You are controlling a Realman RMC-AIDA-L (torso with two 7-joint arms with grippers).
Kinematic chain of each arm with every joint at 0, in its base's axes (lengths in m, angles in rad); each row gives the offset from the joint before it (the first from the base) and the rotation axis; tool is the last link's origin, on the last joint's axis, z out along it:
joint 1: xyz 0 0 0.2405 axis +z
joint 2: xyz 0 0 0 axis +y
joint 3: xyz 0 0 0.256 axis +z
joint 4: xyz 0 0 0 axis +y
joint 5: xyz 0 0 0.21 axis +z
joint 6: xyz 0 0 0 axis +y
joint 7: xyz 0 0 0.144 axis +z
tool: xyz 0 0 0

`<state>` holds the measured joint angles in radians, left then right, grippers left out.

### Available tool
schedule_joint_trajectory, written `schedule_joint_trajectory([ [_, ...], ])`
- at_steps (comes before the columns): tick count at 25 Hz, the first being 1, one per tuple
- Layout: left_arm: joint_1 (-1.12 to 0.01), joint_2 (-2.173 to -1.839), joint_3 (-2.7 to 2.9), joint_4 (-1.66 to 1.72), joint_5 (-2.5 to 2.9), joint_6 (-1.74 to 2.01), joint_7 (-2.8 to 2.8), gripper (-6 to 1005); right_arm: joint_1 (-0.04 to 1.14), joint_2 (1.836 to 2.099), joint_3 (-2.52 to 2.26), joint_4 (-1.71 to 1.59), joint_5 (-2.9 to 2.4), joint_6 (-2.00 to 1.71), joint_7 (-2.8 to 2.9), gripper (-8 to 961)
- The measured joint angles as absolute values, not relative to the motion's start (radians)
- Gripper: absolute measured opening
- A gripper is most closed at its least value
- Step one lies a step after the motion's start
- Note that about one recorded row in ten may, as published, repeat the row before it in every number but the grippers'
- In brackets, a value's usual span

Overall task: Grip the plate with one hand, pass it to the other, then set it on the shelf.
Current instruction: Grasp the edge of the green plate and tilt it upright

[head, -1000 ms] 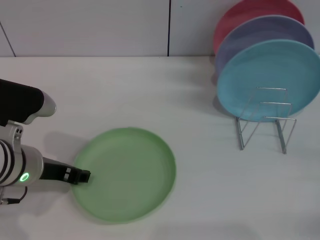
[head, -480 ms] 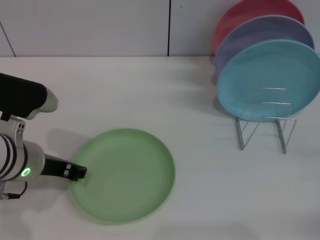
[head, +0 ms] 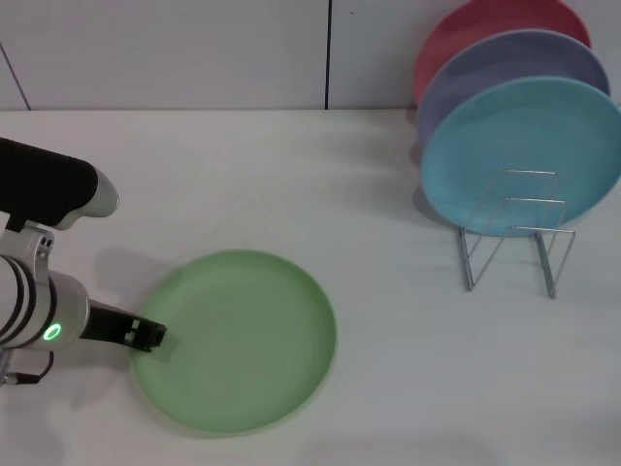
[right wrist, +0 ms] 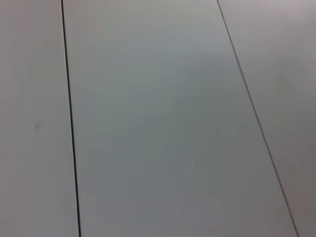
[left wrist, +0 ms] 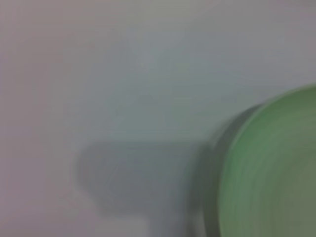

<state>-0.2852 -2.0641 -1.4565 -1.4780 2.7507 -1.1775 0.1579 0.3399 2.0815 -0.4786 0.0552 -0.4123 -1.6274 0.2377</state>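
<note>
left gripper (head: 153,337) at green plate (head: 243,335) rim; no writing readable.

Head view looks down; left wrist shares the plate (head: 235,340).

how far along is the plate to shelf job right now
Early stage. Nothing is finished: the green plate lies flat on the table. In hand: the left gripper is at its near-left rim, grip unclear. Left: lifting, passing to the right gripper, which is out of view, and slotting into the wire shelf.
</note>
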Motion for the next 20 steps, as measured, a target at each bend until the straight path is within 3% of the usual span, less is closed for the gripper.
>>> schedule_joint_trajectory([
  [9, -0.298, -2.064, -1.473, -1.469, 2.754, -1.186, 0.158, 273, 0.345, 2.082, -0.480, 0.055, -0.412, -1.628, 0.238, 762],
  [15, -0.299, -2.065, -1.480, -1.477, 2.760, -1.189, 0.157, 146, 0.344, 2.082, -0.479, 0.055, -0.412, -1.632, 0.238, 762],
  [20, -0.302, -2.065, -1.481, -1.492, 2.757, -1.191, 0.160, 99, 0.344, 2.082, -0.479, 0.055, -0.414, -1.636, 0.241, 763],
])
